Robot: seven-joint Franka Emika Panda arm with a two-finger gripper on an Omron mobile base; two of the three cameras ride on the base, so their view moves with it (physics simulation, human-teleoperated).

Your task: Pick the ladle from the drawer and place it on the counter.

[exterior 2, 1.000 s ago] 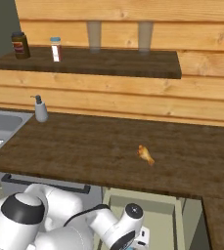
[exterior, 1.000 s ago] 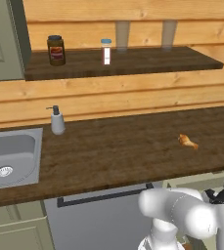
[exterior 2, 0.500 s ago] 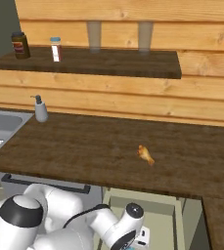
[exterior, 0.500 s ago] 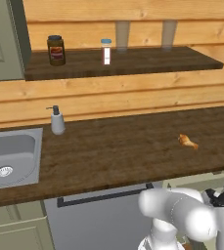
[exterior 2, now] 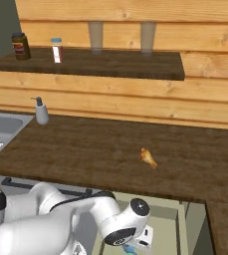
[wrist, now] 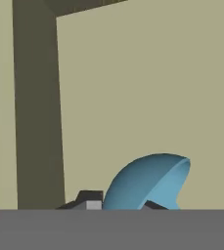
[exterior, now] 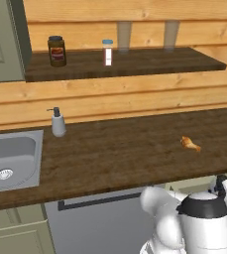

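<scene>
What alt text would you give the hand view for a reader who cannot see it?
The round blue bowl of the ladle sits low in the picture, right at the dark fingertips of the gripper, over the pale floor of the drawer. A darker drawer wall runs up the left side; whether the jaws hold the ladle cannot be told.

Drawer point(exterior 2: 171, 219) open upward — its wall point(wrist: 37, 107) and the counter point(exterior 2: 105, 154) edge hem it in.
</scene>
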